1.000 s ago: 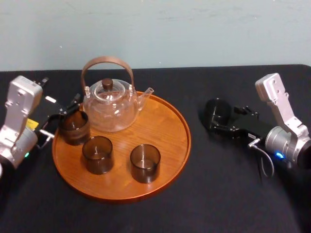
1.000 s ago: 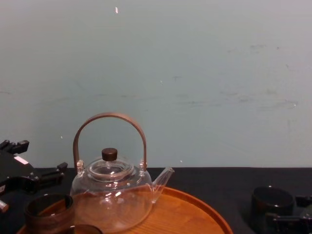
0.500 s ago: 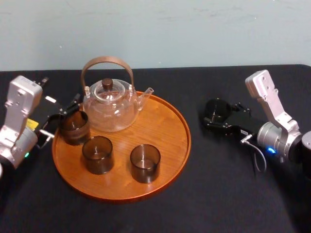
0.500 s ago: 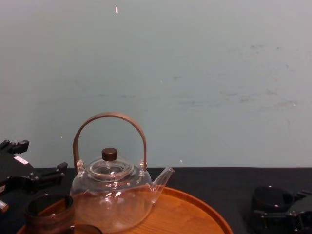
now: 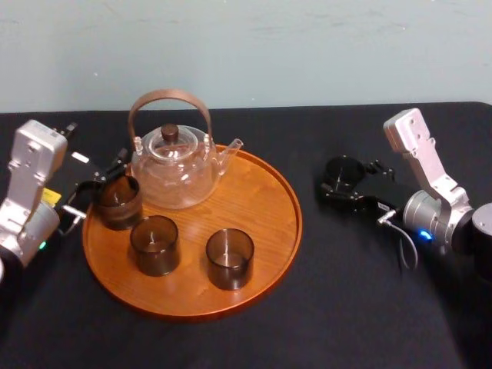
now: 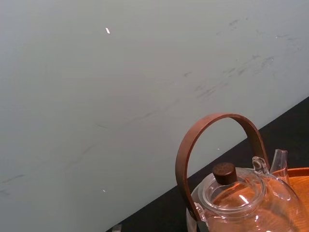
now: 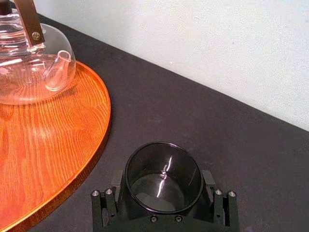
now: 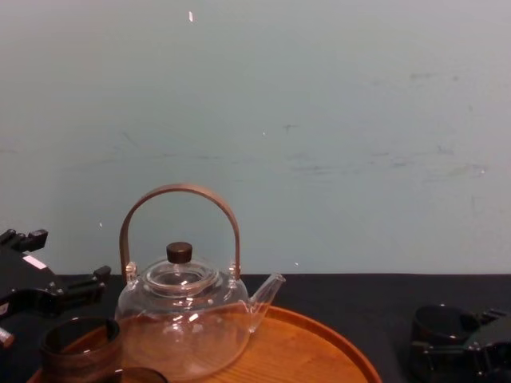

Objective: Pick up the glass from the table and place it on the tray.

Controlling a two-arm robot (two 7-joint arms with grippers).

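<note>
A dark smoked glass [image 5: 344, 171] stands on the black table to the right of the round wooden tray [image 5: 261, 192]. My right gripper [image 5: 345, 184] reaches in from the right and is open around it, a finger [image 7: 104, 205] to each side. The right wrist view looks down into the glass [image 7: 163, 174], with the tray's rim [image 7: 104, 130] a short gap away. Low in the chest view the glass [image 8: 437, 321] sits on the right. My left gripper [image 5: 96, 188] rests open at the tray's left edge beside another glass [image 5: 117, 201].
A glass teapot [image 5: 173, 165] with a brown hoop handle stands at the back left of the tray. Two more dark glasses [image 5: 154, 244] [image 5: 229, 257] sit nearer the front. Bare wood lies on the tray's right half. A pale wall closes the table's far edge.
My right arm has swung left and turned, bringing its fingers farther around the glass on the table. The glass has barely shifted. The left arm and the tray's contents have not moved.
</note>
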